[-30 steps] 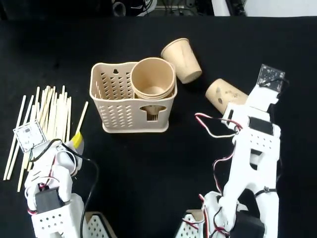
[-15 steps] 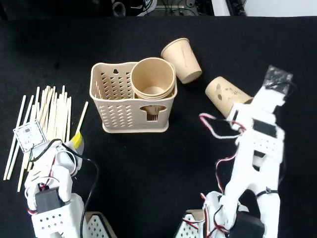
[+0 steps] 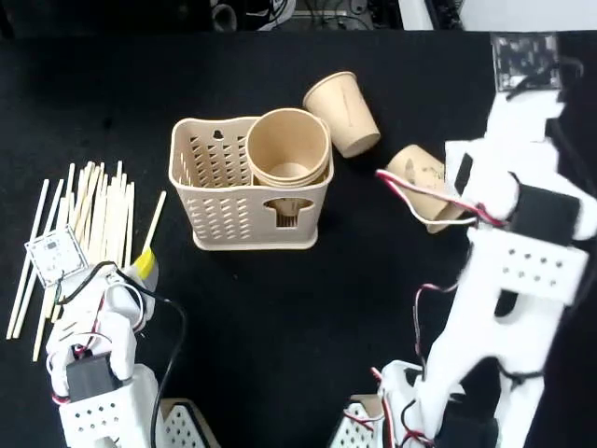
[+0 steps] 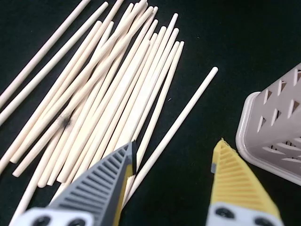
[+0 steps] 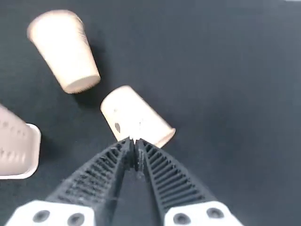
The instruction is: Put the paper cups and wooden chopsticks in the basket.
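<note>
Wooden chopsticks (image 3: 89, 217) lie in a loose pile left of the beige basket (image 3: 210, 177). One single chopstick (image 4: 176, 125) lies apart, between pile and basket. My left gripper (image 4: 175, 149) hovers open over that single stick, empty. Stacked paper cups (image 3: 287, 149) stand in the basket's right half. Two more cups lie on their sides: one (image 3: 343, 112) behind the basket's right corner, another (image 3: 418, 173) further right, partly hidden by my right arm (image 3: 522, 233). My right gripper (image 5: 134, 142) is shut, empty, high above that second cup (image 5: 134, 117).
The table is covered in black cloth (image 3: 280, 317). In the right wrist view, the basket's corner (image 5: 16, 150) and the other lying cup (image 5: 63, 49) are nearby. Cables and gear (image 3: 280, 11) sit along the back edge.
My right arm has lifted and swung up toward the back, now looming over the right-hand lying cup, which has shifted and turned a little. The left arm, other cups and chopsticks have not moved.
</note>
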